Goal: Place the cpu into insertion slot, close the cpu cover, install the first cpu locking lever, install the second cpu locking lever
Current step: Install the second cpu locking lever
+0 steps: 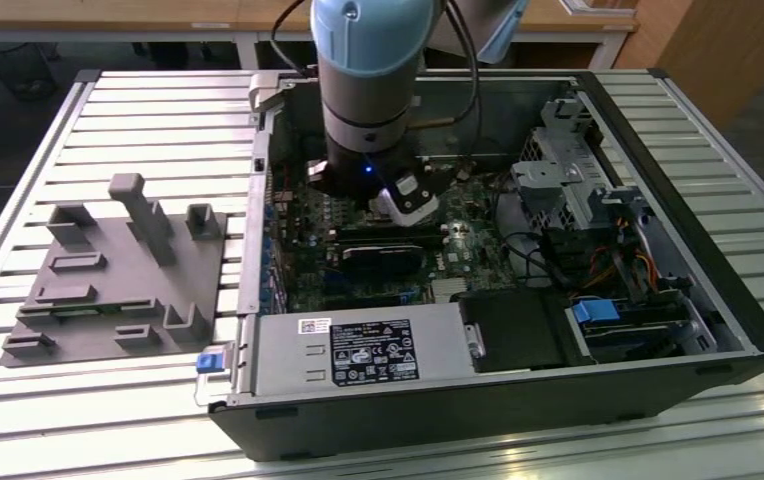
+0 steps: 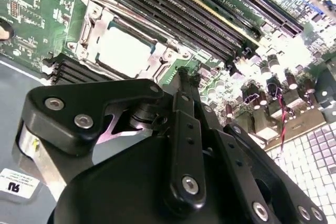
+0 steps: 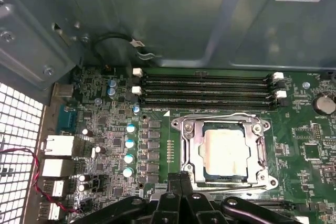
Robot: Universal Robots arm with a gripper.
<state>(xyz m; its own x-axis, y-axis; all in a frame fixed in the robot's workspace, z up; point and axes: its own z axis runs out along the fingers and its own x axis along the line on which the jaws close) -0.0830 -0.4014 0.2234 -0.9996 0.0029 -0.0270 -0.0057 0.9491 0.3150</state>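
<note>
Gripper [image 3: 181, 178] poised just over the motherboard [image 3: 105, 145] inside the open computer case [image 1: 702, 330], its two black fingers [image 2: 185, 85] pressed together with nothing between them, tips at the near edge of the insertion slot [image 3: 227, 153]. Cpu [image 3: 226, 150] sits flat in that slot, pale silver-tan top showing in both wrist views. Cpu cover [image 3: 191, 153] lies down over it, silvery frame around the chip, window in the middle showing the chip. Whether the thin wire levers along the frame edges are latched, cannot tell. Surroundings are tight: long black memory slots [image 3: 207, 90] run just beside one side of the socket; a row of small blue-topped capacitors [image 3: 129, 150] stands near another side; round coin battery [image 3: 324, 104] further off on the board. Grey case wall [image 3: 173, 14] rises beyond the memory slots. Red wire [image 3: 34, 177] loops near the perforated rear panel. In the exterior view the arm [image 1: 369, 90] drops straight down into the case; a power supply box [image 1: 355, 355] sits in front, and drive bays with cables crowd the exterior view's right. Grey fixture tray [image 1: 115, 280] rests on the slatted table [image 1: 35, 400], well apart at the exterior view's left.
</note>
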